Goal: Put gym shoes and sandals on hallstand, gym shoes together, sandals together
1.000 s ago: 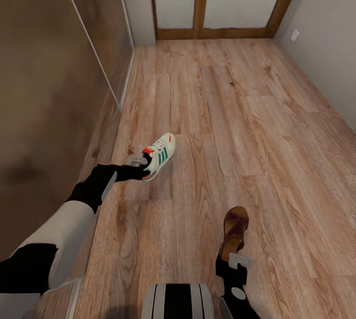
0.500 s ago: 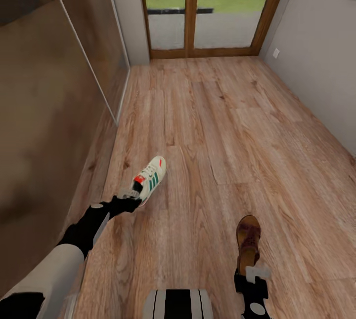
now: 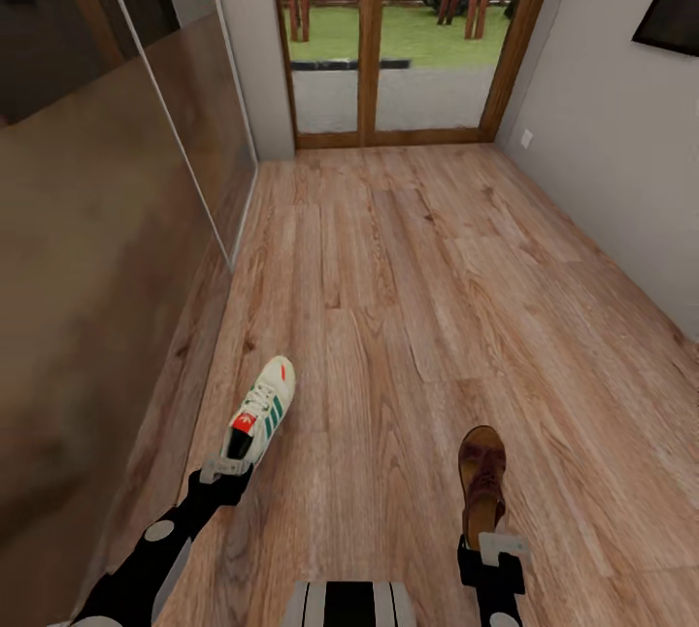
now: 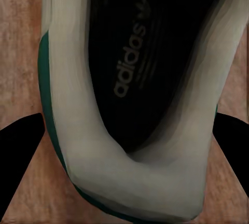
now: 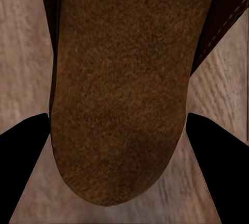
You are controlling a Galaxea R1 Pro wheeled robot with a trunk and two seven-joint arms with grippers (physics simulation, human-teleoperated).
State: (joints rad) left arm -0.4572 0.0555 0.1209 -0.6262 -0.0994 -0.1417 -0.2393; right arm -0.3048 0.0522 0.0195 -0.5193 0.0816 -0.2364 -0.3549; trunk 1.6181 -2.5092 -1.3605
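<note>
My left gripper (image 3: pixel 231 465) is shut on the heel of a white gym shoe (image 3: pixel 262 409) with green stripes, carried low over the corridor floor (image 3: pixel 388 297), toe pointing away from me. In the left wrist view the shoe's heel and dark insole (image 4: pixel 129 78) sit between the black fingers (image 4: pixel 18 156). My right gripper (image 3: pixel 493 542) is shut on the heel end of a brown sandal (image 3: pixel 482 472). Its tan-brown footbed (image 5: pixel 119 89) lies between the fingers (image 5: pixel 215 167) in the right wrist view. The hallstand, the second gym shoe and the second sandal are out of view.
A glossy brown wall panel (image 3: pixel 97 268) runs along the left. A wood-framed glass double door (image 3: pixel 374 45) closes the far end. A grey wall (image 3: pixel 621 171) with a dark frame (image 3: pixel 670 11) stands on the right. My base (image 3: pixel 349 603) shows at the bottom edge.
The head view has tilted up, showing more of the door and garden. My left arm has drawn back toward my body with the gym shoe. The sandal stays in my right gripper.
</note>
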